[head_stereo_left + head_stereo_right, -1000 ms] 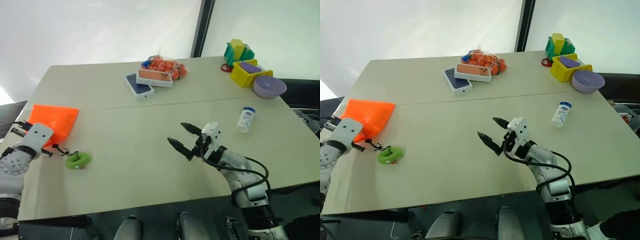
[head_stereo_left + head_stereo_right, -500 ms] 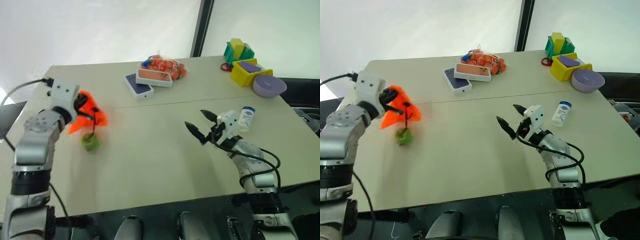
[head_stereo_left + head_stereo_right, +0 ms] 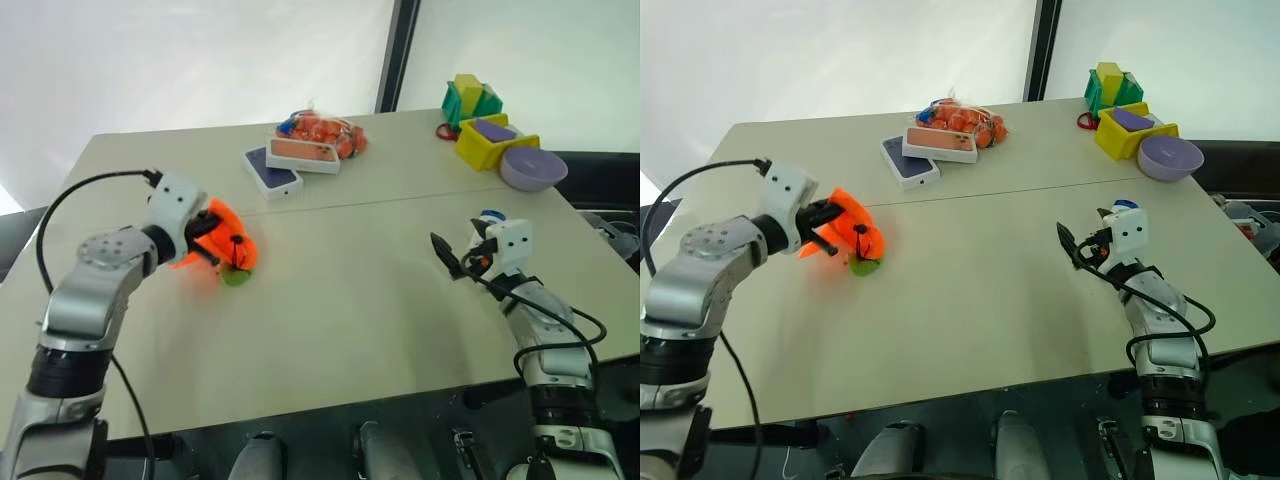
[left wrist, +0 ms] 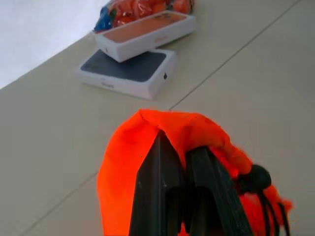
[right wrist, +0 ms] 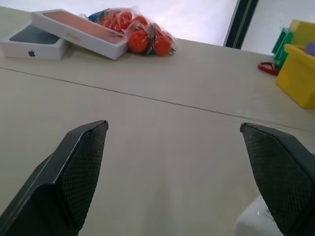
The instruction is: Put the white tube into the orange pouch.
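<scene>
Orange fabric, bunched and creased, forms the orange pouch (image 3: pixel 215 232); a black cord runs from it to a lime-green loop (image 3: pixel 237 274) hanging above the beige table (image 3: pixel 340 300). The left gripper (image 3: pixel 203 240) is clenched on the orange pouch, holding it at the 9 o'clock side of the table, forearm angled toward 2 o'clock. The white tube (image 3: pixel 1125 207), of which a blue cap and a white edge are visible, sits at 3 o'clock, just behind the right gripper (image 5: pixel 177 162), whose fingers are spread wide and hold nothing. Counted at 12 o'clock: two phone boxes (image 3: pixel 285 162) and one mesh bag of orange fruits (image 3: pixel 325 130). At 1 o'clock: one yellow bin (image 3: pixel 485 143), one lavender bowl (image 3: pixel 533 168).
</scene>
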You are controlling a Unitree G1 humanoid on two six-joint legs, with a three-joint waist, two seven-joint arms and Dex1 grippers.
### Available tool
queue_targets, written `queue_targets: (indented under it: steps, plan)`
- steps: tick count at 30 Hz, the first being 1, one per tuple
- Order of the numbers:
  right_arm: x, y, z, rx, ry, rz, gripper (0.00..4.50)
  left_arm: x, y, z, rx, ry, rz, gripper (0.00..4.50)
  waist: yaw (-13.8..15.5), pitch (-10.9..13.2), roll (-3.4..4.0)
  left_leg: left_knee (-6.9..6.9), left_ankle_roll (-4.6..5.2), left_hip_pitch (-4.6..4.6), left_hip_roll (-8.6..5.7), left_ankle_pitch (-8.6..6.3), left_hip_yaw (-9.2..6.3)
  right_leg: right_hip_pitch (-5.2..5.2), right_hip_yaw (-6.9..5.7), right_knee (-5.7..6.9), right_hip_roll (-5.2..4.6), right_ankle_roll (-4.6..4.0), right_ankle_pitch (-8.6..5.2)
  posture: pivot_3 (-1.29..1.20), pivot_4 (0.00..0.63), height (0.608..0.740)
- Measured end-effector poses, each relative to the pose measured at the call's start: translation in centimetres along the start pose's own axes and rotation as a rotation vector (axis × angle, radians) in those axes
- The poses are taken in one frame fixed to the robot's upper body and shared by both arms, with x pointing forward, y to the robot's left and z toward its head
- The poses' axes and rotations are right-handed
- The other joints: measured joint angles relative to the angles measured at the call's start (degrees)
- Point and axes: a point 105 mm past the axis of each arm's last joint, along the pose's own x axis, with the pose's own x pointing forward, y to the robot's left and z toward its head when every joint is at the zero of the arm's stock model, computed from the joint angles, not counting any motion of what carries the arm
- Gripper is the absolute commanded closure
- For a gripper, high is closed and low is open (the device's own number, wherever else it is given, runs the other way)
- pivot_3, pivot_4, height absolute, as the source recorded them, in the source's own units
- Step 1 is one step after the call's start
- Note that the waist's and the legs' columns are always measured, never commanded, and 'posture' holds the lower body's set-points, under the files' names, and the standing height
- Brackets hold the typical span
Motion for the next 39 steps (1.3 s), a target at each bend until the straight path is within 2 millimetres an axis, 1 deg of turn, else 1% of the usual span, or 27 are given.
queue_targets:
  steps: [4, 6, 9, 13, 16, 21, 25, 29, 31, 32, 33, 34, 35, 36, 37, 39]
  plan:
    - [-0.8, -1.6, -1.4, 0.003, 0.069, -0.082, 0.0, -1.6, 0.1, -3.8, 0.038, 0.111, -0.021, 4.46, 0.3, 0.01, 0.01, 0.04, 0.0, -0.04, 0.0, 0.0, 0.01, 0.01, 0.01, -0.04, -0.01, -0.05, -0.02, 0.0, 0.15, 0.74]
    - [-0.9, -2.3, -1.9, 0.012, 0.092, -0.125, 0.0, -2.2, 0.2, -4.8, 0.062, 0.137, -0.024, 4.46, 0.41, 0.01, 0.01, 0.05, 0.0, -0.03, 0.0, 0.0, 0.0, 0.02, 0.01, -0.04, -0.02, -0.06, -0.01, 0.0, 0.15, 0.74]
    - [-0.9, -3.4, -2.7, 0.021, 0.131, -0.199, 0.0, -2.5, 0.1, -5.7, 0.063, 0.139, -0.035, 4.46, 0.55, 0.02, 0.04, 0.06, 0.01, -0.02, -0.01, 0.0, 0.0, 0.04, 0.0, -0.04, -0.03, -0.07, -0.01, 0.0, 0.15, 0.74]
    - [-0.5, -5.2, -3.6, 0.017, 0.177, -0.322, 0.0, -1.9, -0.8, -5.4, 0.022, 0.078, -0.045, 4.46, 0.46, 0.03, 0.05, 0.07, 0.01, -0.02, -0.01, 0.01, 0.01, 0.06, 0.01, -0.05, -0.03, -0.09, 0.0, 0.0, 0.15, 0.74]
    - [-0.3, -5.8, -4.4, 0.034, 0.208, -0.38, 0.0, -1.3, -1.5, -5.5, -0.008, 0.054, -0.041, 4.46, 0.37, 0.03, 0.06, 0.05, 0.01, -0.01, -0.01, 0.01, 0.01, 0.06, 0.01, -0.04, -0.03, -0.08, 0.01, 0.0, 0.15, 0.74]
    - [0.5, -5.9, -5.8, 0.108, 0.243, -0.437, 0.0, 0.1, -3.3, -5.8, -0.096, 0.009, -0.028, 4.46, 0.3, 0.02, 0.07, 0.07, 0.01, 0.02, -0.01, 0.01, 0.01, 0.1, 0.02, -0.02, -0.02, -0.07, 0.03, 0.0, 0.15, 0.74]
    - [0.6, -5.7, -6.7, 0.142, 0.263, -0.459, 0.0, 0.6, -3.6, -5.8, -0.127, -0.002, -0.002, 4.46, 0.29, 0.02, 0.08, 0.07, 0.01, 0.05, -0.01, 0.01, 0.02, 0.13, 0.02, -0.03, -0.02, -0.06, 0.03, 0.0, 0.15, 0.74]
    - [0.6, -5.8, -6.7, 0.145, 0.25, -0.473, 0.0, 1.0, -4.0, -5.9, -0.127, 0.003, -0.002, 4.46, 0.27, 0.01, 0.08, 0.07, 0.01, 0.08, -0.01, 0.01, 0.02, 0.17, 0.02, -0.03, -0.02, -0.06, 0.03, 0.0, 0.15, 0.74]
    - [0.6, -5.9, -6.8, 0.147, 0.249, -0.481, 0.54, 1.0, -4.1, -5.9, -0.129, 0.005, -0.003, 4.5, 0.26, 0.01, 0.08, 0.07, 0.02, 0.1, -0.01, 0.01, 0.02, 0.18, 0.02, -0.03, -0.02, -0.06, 0.02, 0.0, 0.15, 0.74]
    - [0.5, -5.9, -6.7, 0.147, 0.245, -0.486, 0.89, 1.0, -4.1, -5.9, -0.13, 0.006, -0.003, 4.5, 0.25, 0.01, 0.09, 0.07, 0.01, 0.1, -0.01, 0.01, 0.02, 0.19, 0.02, -0.03, -0.02, -0.06, 0.02, 0.0, 0.15, 0.74]
    - [0.5, -6.0, -6.7, 0.146, 0.238, -0.488, 1.32, 1.0, -4.2, -6.0, -0.13, 0.007, -0.003, 4.5, 0.25, 0.01, 0.09, 0.07, 0.02, 0.1, -0.01, 0.01, 0.02, 0.19, 0.02, -0.03, -0.02, -0.07, 0.02, 0.0, 0.15, 0.74]
    - [0.5, -6.0, -6.6, 0.145, 0.233, -0.491, 1.9, 1.1, -4.2, -6.0, -0.131, 0.009, -0.004, 4.5, 0.24, 0.01, 0.09, 0.07, 0.01, 0.1, -0.01, 0.01, 0.02, 0.19, 0.02, -0.03, -0.02, -0.06, 0.02, 0.0, 0.15, 0.74]
    - [0.5, -6.1, -6.6, 0.147, 0.23, -0.496, 2.38, 1.1, -4.2, -6.0, -0.132, 0.011, -0.005, 4.5, 0.24, 0.01, 0.09, 0.07, 0.01, 0.1, -0.01, 0.01, 0.02, 0.19, 0.02, -0.03, -0.02, -0.06, 0.02, 0.0, 0.15, 0.74]
    - [0.5, -6.1, -6.6, 0.148, 0.229, -0.496, 2.73, 1.1, -4.3, -6.0, -0.135, 0.014, -0.006, 4.5, 0.23, 0.01, 0.09, 0.07, 0.01, 0.11, -0.01, 0.01, 0.02, 0.2, 0.02, -0.03, -0.02, -0.06, 0.02, 0.0, 0.15, 0.74]
    - [0.5, -6.1, -6.6, 0.15, 0.227, -0.496, 2.84, 1.1, -4.3, -6.0, -0.135, 0.013, -0.008, 4.5, 0.22, 0.01, 0.09, 0.07, 0.01, 0.11, -0.01, 0.01, 0.02, 0.2, 0.02, -0.03, -0.02, -0.06, 0.02, 0.0, 0.15, 0.74]
    - [0.6, -5.9, -6.5, 0.153, 0.223, -0.493, 2.84, 1.1, -4.4, -5.9, -0.137, 0.01, -0.01, 4.5, 0.19, 0.01, 0.09, 0.07, 0.01, 0.11, -0.01, 0.01, 0.02, 0.2, 0.02, -0.03, -0.02, -0.06, 0.02, 0.0, 0.15, 0.74]
